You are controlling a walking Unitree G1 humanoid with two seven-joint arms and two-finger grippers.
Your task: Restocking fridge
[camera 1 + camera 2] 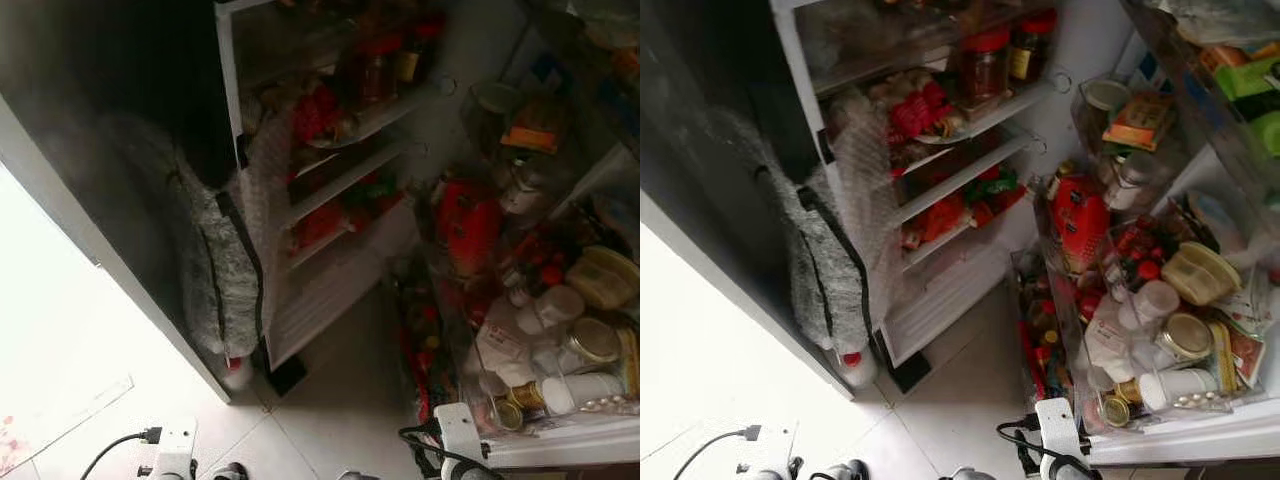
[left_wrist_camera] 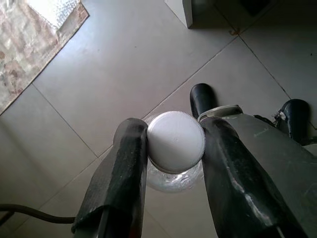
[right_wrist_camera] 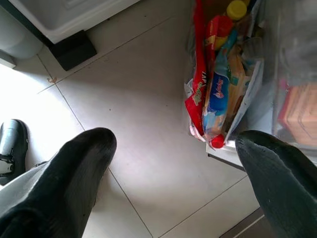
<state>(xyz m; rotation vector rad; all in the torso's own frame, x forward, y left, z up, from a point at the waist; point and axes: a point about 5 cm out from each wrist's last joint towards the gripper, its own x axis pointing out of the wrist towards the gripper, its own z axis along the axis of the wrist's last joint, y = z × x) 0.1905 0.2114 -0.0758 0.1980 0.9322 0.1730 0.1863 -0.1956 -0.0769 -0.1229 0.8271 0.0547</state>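
Bottle, white ribbed cap up, pinched between the two black fingers of the left gripper, one pad against each side of the cap. Clear plastic shoulder bulging out just under the cap. Held low over pale floor tiles, with a patterned rug off at the edge and two black robot feet close below. Right gripper spread wide and carrying nothing, both fingertips well apart above the same tiles. Just beyond those tips, bright snack packets crammed into the lowest door rack, a red-capped item poking out at the bottom. Farther out, fridge standing wide open: white shelves stacked with red packets, two red-lidded jars near the top. Open door on the right side, its clear racks packed tight with jars, tubs and cartons, gold-lidded jar and yellowish tub side by side. Clear bubble wrap hanging beside the cabinet's left edge, small red-capped white bottle on the floor under it. White right robot arm with a black cable in front of the door's foot.
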